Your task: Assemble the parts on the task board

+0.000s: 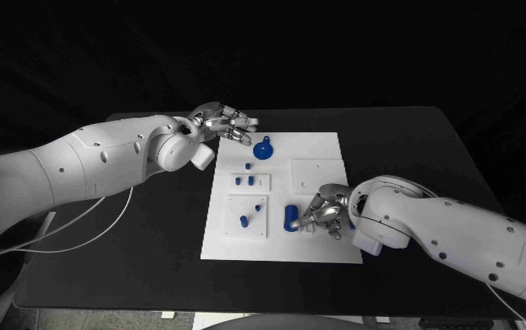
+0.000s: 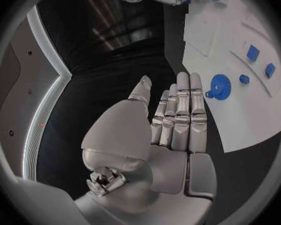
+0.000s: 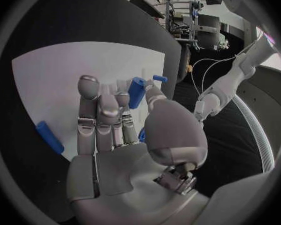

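The white task board (image 1: pixel 318 193) lies mid-table. At its far left corner a blue gear (image 1: pixel 263 150) rests flat. My left hand (image 1: pixel 225 126) hovers just off that corner, fingers straight and holding nothing; the gear (image 2: pixel 219 86) sits just beyond its fingertips (image 2: pixel 190 92). My right hand (image 1: pixel 325 212) is low over the board's near half, beside a blue cylinder (image 1: pixel 290 217) lying on the board. The cylinder (image 3: pixel 136 92) lies just past the tip of the thumb, which reaches its near end. I see no grip on it.
Small blue pegs (image 1: pixel 250 182) stand in raised white plates on the board's left side. Another blue piece (image 3: pixel 50 136) lies on the board on the hand's other side. A white cable (image 1: pixel 109 216) crosses the table's left part.
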`<state>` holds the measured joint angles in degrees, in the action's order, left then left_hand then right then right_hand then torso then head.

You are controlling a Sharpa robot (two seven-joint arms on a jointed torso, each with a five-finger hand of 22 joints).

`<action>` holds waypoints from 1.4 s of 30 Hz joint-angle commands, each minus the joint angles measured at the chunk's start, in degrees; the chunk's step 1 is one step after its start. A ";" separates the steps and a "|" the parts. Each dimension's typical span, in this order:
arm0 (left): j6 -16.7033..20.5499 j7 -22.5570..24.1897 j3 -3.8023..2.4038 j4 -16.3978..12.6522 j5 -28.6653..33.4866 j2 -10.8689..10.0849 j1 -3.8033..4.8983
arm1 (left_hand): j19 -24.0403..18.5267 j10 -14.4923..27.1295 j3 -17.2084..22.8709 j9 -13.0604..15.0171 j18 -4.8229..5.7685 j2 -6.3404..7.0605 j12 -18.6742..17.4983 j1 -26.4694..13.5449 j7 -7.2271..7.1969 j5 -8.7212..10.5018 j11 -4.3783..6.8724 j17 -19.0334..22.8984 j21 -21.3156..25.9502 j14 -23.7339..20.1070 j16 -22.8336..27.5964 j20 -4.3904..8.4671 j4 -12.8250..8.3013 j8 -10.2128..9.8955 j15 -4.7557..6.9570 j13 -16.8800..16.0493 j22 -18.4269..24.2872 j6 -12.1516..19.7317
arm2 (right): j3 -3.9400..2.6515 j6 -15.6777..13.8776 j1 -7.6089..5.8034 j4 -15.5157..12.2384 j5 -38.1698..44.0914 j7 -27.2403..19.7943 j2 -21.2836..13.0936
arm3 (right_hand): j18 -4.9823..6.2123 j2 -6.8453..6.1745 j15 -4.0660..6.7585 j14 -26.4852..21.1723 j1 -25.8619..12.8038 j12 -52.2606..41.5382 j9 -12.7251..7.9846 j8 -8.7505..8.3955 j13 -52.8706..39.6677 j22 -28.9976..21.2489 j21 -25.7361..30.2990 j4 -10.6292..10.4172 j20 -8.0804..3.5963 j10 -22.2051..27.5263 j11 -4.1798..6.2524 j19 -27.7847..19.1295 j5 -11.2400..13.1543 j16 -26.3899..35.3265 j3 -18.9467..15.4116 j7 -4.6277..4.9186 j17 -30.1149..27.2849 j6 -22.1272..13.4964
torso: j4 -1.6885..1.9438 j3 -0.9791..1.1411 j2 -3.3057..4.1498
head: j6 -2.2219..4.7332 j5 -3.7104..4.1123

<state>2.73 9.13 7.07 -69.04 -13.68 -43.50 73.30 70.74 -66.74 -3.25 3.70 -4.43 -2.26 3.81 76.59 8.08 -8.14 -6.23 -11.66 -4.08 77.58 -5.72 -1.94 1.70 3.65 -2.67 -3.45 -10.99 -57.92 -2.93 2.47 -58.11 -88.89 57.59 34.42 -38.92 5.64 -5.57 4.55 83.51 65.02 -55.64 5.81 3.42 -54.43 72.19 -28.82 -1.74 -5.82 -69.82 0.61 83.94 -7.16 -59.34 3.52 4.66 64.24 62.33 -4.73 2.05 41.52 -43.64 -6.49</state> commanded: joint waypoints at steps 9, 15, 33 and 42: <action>-1.09 0.24 0.04 0.10 -0.26 0.24 0.01 | 0.35 0.45 -0.02 0.07 1.12 -0.45 -0.16 -0.41 0.08 -0.20 0.10 -0.08 -0.24 -0.09 -0.31 -0.13 0.57 0.38 -0.42 -0.06 0.39 0.55 | 0.23 -0.44 0.29 0.15 0.82 2.75 -0.05 | 0.13 1.96 0.19 -0.14 -1.00 -0.20 -0.15 0.22 0.06 0.10 -0.29 2.92 -0.06 -0.08 0.45 2.62 -3.17 -0.13 1.13 -0.23 0.05 1.31 | -0.05 0.03 0.01 | -0.03 0.22; -1.16 0.22 0.09 0.16 -0.26 0.28 0.01 | 0.34 0.48 -0.01 0.07 1.12 -0.56 -0.16 -0.50 0.08 -0.23 0.09 -0.08 -0.24 -0.10 -0.32 -0.14 0.67 0.38 -0.43 -0.06 0.43 0.55 | 0.23 -2.01 0.29 0.19 1.01 3.36 -0.10 | 0.01 3.73 0.32 -0.07 -2.00 -0.27 -0.41 0.22 0.08 0.09 -0.73 4.32 -0.18 -0.40 0.62 2.69 -2.50 -0.20 3.97 -0.42 0.05 1.92 | -0.02 0.03 0.00 | -0.12 0.35; -1.70 -0.28 1.05 0.08 -0.27 0.08 0.01 | 0.31 0.58 0.10 0.07 1.11 -1.30 -0.15 -1.28 0.08 -0.83 0.06 -0.08 -0.22 -0.17 -0.29 -0.20 1.28 0.37 -0.48 -0.07 0.58 0.63 | 0.22 -1.29 0.30 -0.07 0.81 3.12 -0.92 | -0.39 2.93 0.68 -0.11 -2.98 -0.65 -1.04 0.22 -0.64 0.07 -1.52 9.42 -0.58 -0.48 1.08 2.68 -16.30 -0.04 11.32 -0.71 -0.23 3.03 | 0.13 0.07 -0.04 | -0.16 0.51; -1.71 0.02 1.27 0.11 -0.28 0.09 0.01 | 0.31 0.59 0.29 0.06 1.11 -1.55 -0.15 -1.29 0.09 -1.03 0.06 -0.08 -0.23 -0.20 -0.29 -0.20 1.27 0.35 -0.48 -0.06 0.62 0.67 | 0.22 0.71 0.34 -0.18 0.23 2.45 -1.05 | -0.32 0.95 0.48 -0.13 -3.33 -0.47 -0.93 0.22 -0.58 -0.09 -1.16 6.39 -0.40 -0.53 0.85 2.63 -16.21 0.10 6.00 -0.55 -0.32 2.41 | 0.08 0.06 -0.02 | -0.18 0.66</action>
<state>2.01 8.68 8.35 -68.83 -13.75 -43.47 73.29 70.74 -66.54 -3.14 3.70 -4.43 -3.47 3.81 75.38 8.28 -8.81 -6.03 -11.66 -4.08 77.36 -5.72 -1.94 2.94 3.65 -2.88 -3.45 -10.41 -57.71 -2.91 1.29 -58.00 -89.37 57.58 35.70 -39.68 5.66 -4.48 4.91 83.42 61.09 -56.30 4.83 3.43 -54.99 72.12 -30.15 4.76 -6.03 -70.44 1.65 84.14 -23.54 -59.34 9.89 3.87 63.97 64.97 -4.66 2.11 41.51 -43.73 -5.93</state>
